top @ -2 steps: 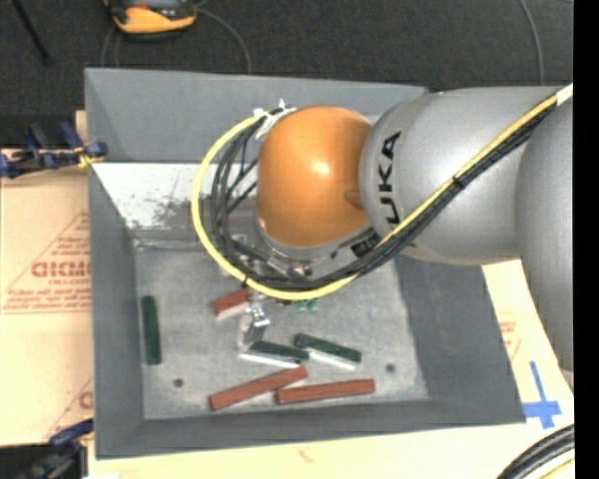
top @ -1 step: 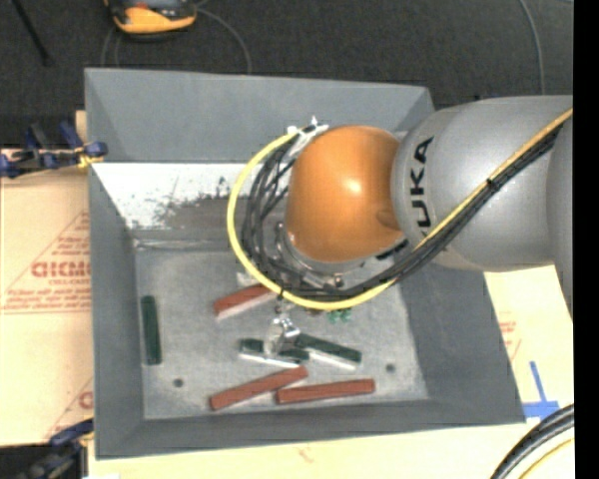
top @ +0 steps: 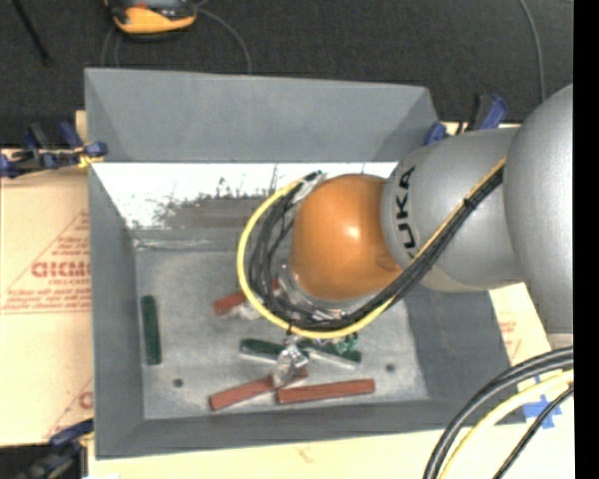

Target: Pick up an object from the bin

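1. The red-brown bar point(top: 242, 396) lies slanted on the floor of the grey bin point(top: 190, 367), in the lower middle of the frame. Its right end sits higher in the frame and reaches up to the gripper point(top: 292, 361).
2. The gripper hangs just below the orange cover point(top: 339, 238) at the lower centre of the frame. Its tip is over or against that bar's right end; whether they touch cannot be told.
3. Whether the gripper is apart or together cannot be told, since it is partly hidden under the cover and the cables.
4. A 2nd red-brown bar point(top: 324, 391) lies nearly level just to the right of the 1st. Its left end is near the gripper's tip.
5. A short dark green bar point(top: 263, 348) lies just left of the gripper, above the 1st red-brown bar in the frame.
6. A green piece point(top: 345, 348) lies just right of the gripper, partly covered by the yellow cable point(top: 242, 257) that loops round the orange cover.
7. A 3rd red-brown bar point(top: 230, 305) lies further up and to the left, with its right end under the cable loop.
8. A long dark green bar point(top: 151, 329) lies alone at the left of the bin floor, running up and down in the frame, well apart from the other 5 things.
9. The grey arm point(top: 459, 228) comes in from the right of the frame and covers the upper right part of the bin.
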Controlling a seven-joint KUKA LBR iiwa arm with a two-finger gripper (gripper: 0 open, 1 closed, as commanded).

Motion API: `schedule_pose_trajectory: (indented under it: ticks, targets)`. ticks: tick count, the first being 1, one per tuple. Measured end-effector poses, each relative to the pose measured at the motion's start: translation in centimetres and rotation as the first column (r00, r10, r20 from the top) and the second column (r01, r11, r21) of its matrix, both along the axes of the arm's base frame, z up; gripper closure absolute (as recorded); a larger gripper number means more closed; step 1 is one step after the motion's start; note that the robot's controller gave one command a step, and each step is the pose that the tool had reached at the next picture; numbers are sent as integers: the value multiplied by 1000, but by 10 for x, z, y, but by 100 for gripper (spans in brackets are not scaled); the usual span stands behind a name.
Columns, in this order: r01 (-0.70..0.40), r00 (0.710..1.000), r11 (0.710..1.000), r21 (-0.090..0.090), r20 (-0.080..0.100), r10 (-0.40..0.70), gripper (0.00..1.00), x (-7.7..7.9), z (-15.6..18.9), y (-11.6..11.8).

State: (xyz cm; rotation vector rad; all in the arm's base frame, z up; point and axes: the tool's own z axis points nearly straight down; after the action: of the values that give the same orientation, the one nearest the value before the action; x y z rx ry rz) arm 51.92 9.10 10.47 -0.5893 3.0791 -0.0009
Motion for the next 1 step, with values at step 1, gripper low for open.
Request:
schedule_pose_trajectory:
  ticks: [1]
  targets:
    - [158, 987, 987, -3, -12, -158, 100, 4, -26, 7]
